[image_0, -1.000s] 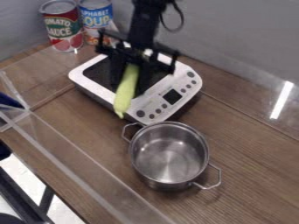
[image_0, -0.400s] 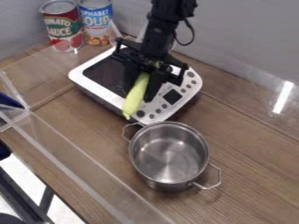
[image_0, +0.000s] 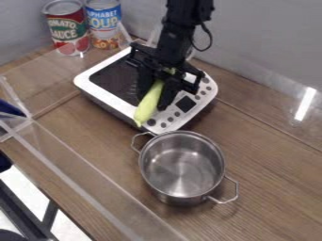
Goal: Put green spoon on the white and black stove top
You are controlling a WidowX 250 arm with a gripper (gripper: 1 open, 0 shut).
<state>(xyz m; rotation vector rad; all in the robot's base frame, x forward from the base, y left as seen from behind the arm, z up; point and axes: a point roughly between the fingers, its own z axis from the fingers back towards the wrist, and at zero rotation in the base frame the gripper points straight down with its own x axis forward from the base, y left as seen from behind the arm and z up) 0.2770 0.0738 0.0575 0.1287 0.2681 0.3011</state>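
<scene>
On brown wood-grain counter: black jointed gripper (image_0: 161, 68) pinching smooth, elongated yellow-green plastic spoon (image_0: 150, 102), tilted, over flat white rounded-square stove top with black surface (image_0: 116, 80).

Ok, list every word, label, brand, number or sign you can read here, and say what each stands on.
"TOMATO SAUCE": on the red and white can at the back left.
"ALPHABET SOUP", its edges partly cut off or blurred: on the blue and white can beside it.
Smaller print on both cans: too blurred to read.
Display and buttons on the white and black stove top: any marks are too small to read.
</scene>
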